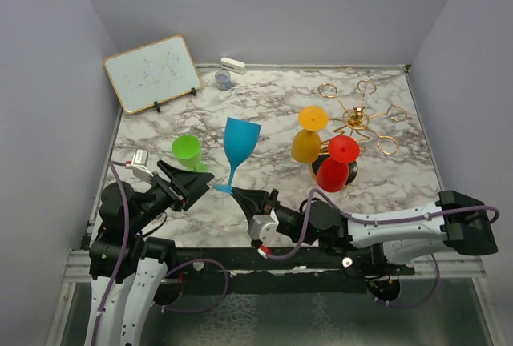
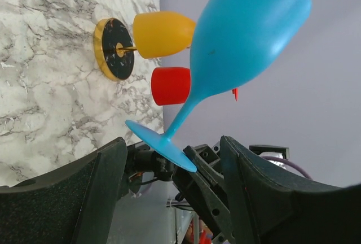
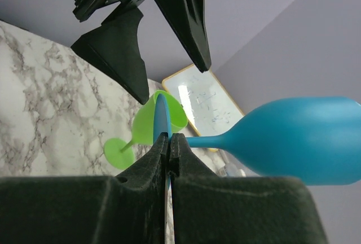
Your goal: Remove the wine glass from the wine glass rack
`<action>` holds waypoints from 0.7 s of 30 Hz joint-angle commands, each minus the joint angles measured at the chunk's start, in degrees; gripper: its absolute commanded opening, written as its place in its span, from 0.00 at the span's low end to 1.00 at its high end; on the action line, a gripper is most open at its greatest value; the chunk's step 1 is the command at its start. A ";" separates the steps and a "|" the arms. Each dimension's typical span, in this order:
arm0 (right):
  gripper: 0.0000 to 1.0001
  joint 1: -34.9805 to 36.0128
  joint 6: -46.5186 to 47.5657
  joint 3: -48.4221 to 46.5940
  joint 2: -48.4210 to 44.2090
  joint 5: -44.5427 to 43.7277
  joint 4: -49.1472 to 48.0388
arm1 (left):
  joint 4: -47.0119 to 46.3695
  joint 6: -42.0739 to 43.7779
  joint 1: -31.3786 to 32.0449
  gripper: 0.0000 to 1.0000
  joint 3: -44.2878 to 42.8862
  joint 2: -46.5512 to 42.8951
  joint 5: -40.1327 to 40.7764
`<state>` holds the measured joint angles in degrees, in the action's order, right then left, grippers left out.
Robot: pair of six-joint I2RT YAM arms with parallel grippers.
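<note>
The orange glass (image 1: pixel 304 147) and red glass (image 1: pixel 331 175) are covering the wine glass rack (image 1: pixel 353 119) at its base; far left of it, whiteboard (image 1: pixel 152 74) markings are blurring.

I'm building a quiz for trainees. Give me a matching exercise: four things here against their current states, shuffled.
1 blue glass
2 green glass
3 red glass
4 left pincer

A open
B hanging upside down on the wine glass rack
C foot clamped in the right pincer
D standing on the table

Pairs: 1-C, 2-D, 3-B, 4-A
</note>
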<state>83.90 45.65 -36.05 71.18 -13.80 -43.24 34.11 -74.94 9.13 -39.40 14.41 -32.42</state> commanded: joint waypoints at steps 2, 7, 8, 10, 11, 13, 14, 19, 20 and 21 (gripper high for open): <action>0.01 2.74 7.39 -0.75 4.49 -5.86 -12.65 | -2.15 -3.50 0.19 0.69 0.54 -0.30 -2.15; 0.01 4.21 10.72 -1.32 8.04 -7.46 -17.18 | -2.24 -4.48 0.19 0.68 0.84 -0.99 -2.49; 0.01 4.44 11.02 -1.49 8.41 -7.36 -17.60 | -2.38 -4.85 0.19 0.67 1.04 -1.09 -2.59; 0.01 4.83 11.56 -1.92 9.20 -7.34 -17.98 | -2.80 -5.47 0.19 0.66 1.32 -1.39 -2.73; 0.01 4.94 11.84 -2.09 9.50 -7.30 -18.46 | -2.94 -5.82 0.19 0.65 1.51 -1.48 -2.80; 0.01 5.27 12.89 -2.38 10.40 -7.67 -19.91 | -3.34 -6.26 0.19 0.64 1.54 -1.45 -3.26; 0.01 5.35 13.54 -2.58 10.80 -7.77 -20.44 | -3.30 -6.15 0.20 0.64 1.52 -1.28 -3.52; 0.01 6.80 15.91 -3.86 13.09 -7.64 -20.63 | -3.18 -6.30 0.19 0.61 1.94 -0.71 -4.65; 0.01 7.13 16.23 -4.03 13.57 -7.79 -20.65 | -3.35 -6.55 0.17 0.59 2.07 -0.73 -4.66; 0.01 7.40 16.49 -4.12 14.08 -7.96 -20.84 | -3.53 -6.80 0.19 0.57 2.12 -0.85 -4.66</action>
<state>89.69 59.29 -38.26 83.26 -20.32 -60.29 32.36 -78.37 9.13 -37.91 13.65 -35.24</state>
